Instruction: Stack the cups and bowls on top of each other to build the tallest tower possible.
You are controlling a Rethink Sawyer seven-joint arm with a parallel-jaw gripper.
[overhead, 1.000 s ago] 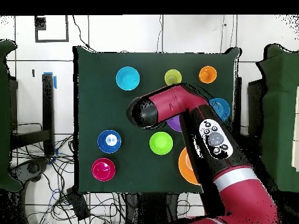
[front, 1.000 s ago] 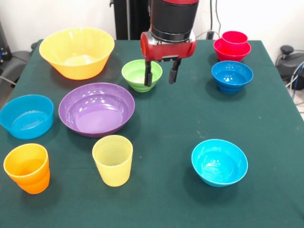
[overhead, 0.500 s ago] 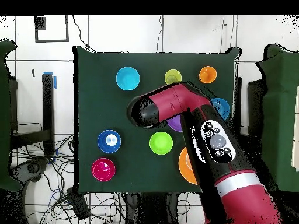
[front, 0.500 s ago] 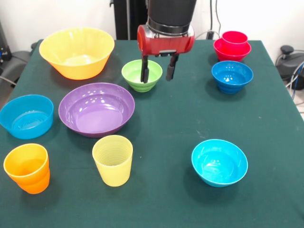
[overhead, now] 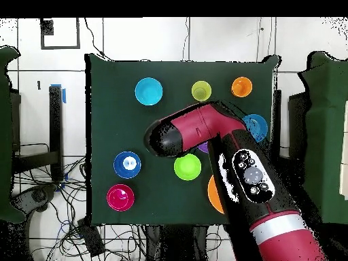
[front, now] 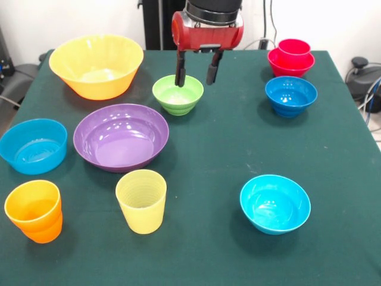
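Note:
My gripper (front: 195,74) hangs open and empty, raised in front of the lime green bowl (front: 177,94); its left finger (front: 179,71) lines up with that bowl's far rim. A red cup nested in a red bowl (front: 290,56) forms the tower at the far right, with the dark blue bowl (front: 290,95) in front of it. The yellow-orange bowl (front: 95,64), purple bowl (front: 121,136) and light blue bowl (front: 33,145) stand on the left. Near the front are the orange cup (front: 34,210), pale yellow cup (front: 141,199) and cyan bowl (front: 275,202). In the overhead view the arm (overhead: 204,126) hides the gripper and most of the purple bowl.
The green tablecloth (front: 238,143) covers the table. Cables and dark equipment (front: 363,74) lie beyond its right edge. Seen from overhead, the arm also covers part of the yellow-orange bowl (overhead: 213,195) and the light blue bowl (overhead: 258,126).
The gripper has risen, still open and empty. No cup or bowl has moved.

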